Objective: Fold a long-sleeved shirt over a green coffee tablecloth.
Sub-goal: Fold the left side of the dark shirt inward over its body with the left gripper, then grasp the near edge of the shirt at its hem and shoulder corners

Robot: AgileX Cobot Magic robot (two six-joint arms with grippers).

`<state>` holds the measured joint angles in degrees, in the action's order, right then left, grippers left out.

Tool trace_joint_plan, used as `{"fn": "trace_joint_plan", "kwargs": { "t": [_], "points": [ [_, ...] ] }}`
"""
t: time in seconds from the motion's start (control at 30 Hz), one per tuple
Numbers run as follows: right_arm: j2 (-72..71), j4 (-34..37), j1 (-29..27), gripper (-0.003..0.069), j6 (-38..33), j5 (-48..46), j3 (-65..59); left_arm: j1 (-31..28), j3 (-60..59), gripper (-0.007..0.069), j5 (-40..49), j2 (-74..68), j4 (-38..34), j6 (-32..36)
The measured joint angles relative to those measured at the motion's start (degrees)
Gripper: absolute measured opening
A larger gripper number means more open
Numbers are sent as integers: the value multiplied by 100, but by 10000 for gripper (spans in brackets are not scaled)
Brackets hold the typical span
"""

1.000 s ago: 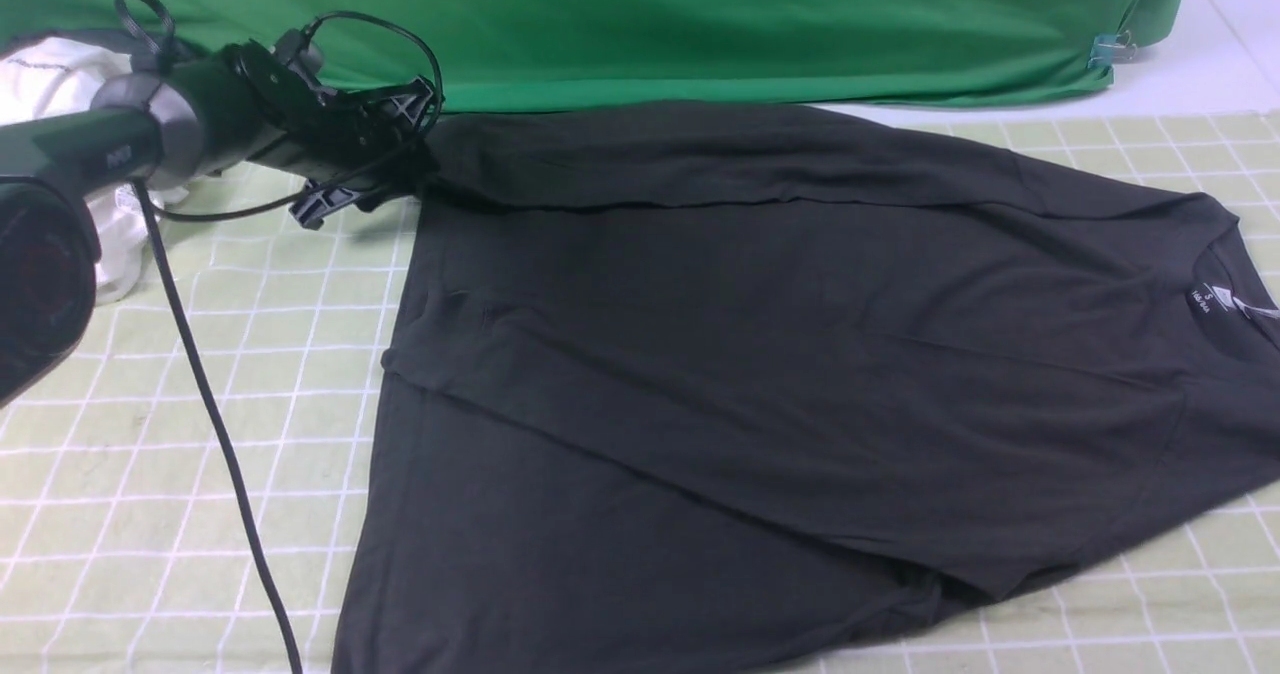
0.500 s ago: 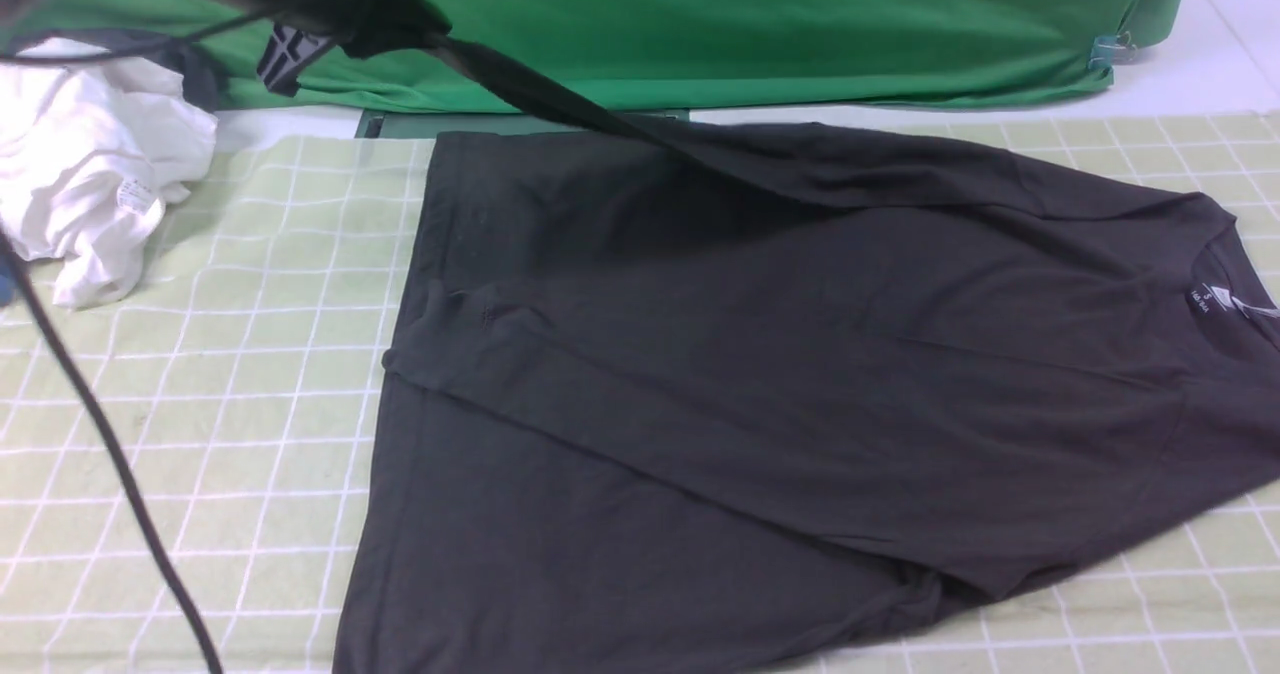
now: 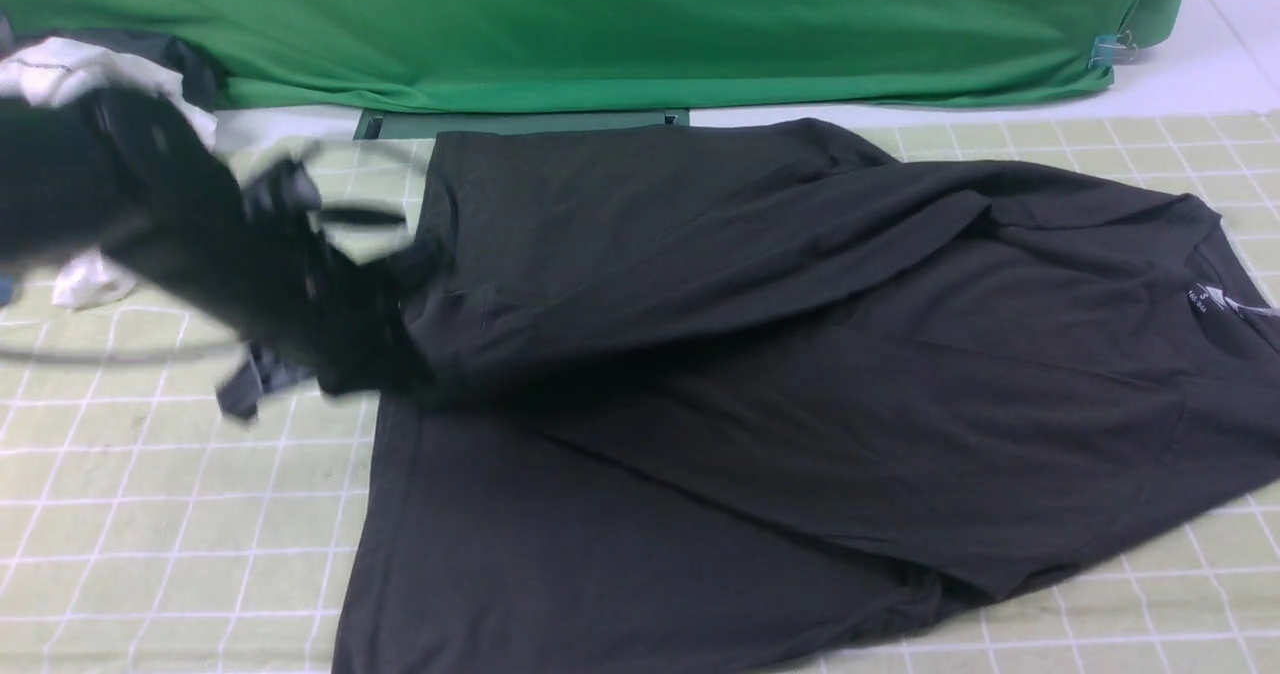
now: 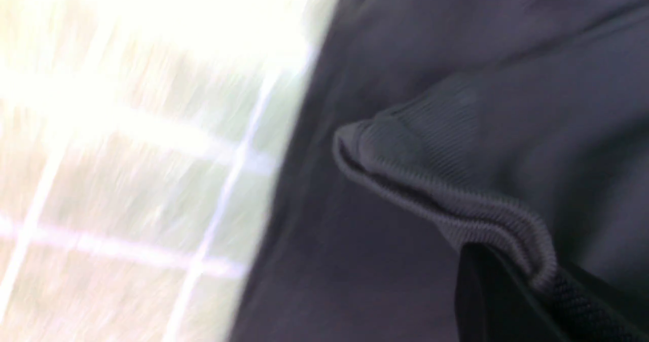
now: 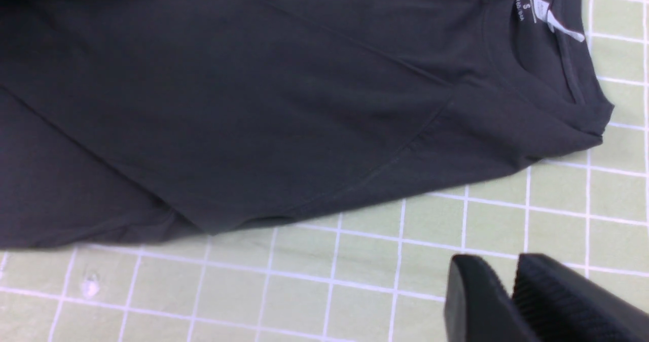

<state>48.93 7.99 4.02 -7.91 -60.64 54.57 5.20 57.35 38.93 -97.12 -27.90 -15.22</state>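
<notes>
The long-sleeved shirt [image 3: 800, 384] is dark charcoal and lies spread on the green coffee tablecloth [image 3: 150, 514], neck and label at the right. My left gripper [image 3: 390, 349], blurred by motion, hangs low at the shirt's left edge. It is shut on the ribbed sleeve cuff [image 4: 446, 200], which runs between its fingers [image 4: 481, 301]. That sleeve stretches across the shirt's upper half toward the far shoulder. In the right wrist view my right gripper [image 5: 499, 266] hovers over bare tablecloth [image 5: 355, 281] beside the shirt [image 5: 253, 103], a narrow gap between its tips, nothing in it. The front view does not show it.
A crumpled white garment [image 3: 60, 64] lies at the back left, partly behind my left arm. A plain bright green cloth [image 3: 640, 24] hangs along the back, held by a blue clip [image 3: 1105, 51]. White surface [image 3: 1200, 74] shows at the back right.
The left gripper closed on the far sleeve's cuff, rose with it, then swung down and nearer. The sleeve now drapes over the shirt's body.
</notes>
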Motion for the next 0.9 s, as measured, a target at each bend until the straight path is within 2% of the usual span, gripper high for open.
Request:
{"fn": "trace_joint_plan", "kwargs": {
  "t": [0.2,0.33,0.37,0.43,0.5,0.53,0.63,0.77,0.9],
  "points": [
    [0,0,0,123,0,12,0,324,-660,45,-675,0,-50,231],
    [0,0,0,124,0,17,0,346,-671,105,-733,0,1,244],
    [0,0,0,125,0,17,0,346,-649,149,-665,0,122,248],
    [0,0,0,127,0,17,0,346,-478,240,-362,36,587,210],
    [0,0,0,128,0,17,0,346,-337,281,-153,70,851,167],
    [0,0,0,129,0,17,0,346,-49,347,264,139,1245,81],
    [0,0,0,133,0,17,0,346,664,486,1481,349,1778,53],
    [0,0,0,136,0,17,0,422,631,553,2318,548,1803,76],
    [0,0,0,140,0,17,0,757,-236,565,2360,733,1717,84]
  ]
}}
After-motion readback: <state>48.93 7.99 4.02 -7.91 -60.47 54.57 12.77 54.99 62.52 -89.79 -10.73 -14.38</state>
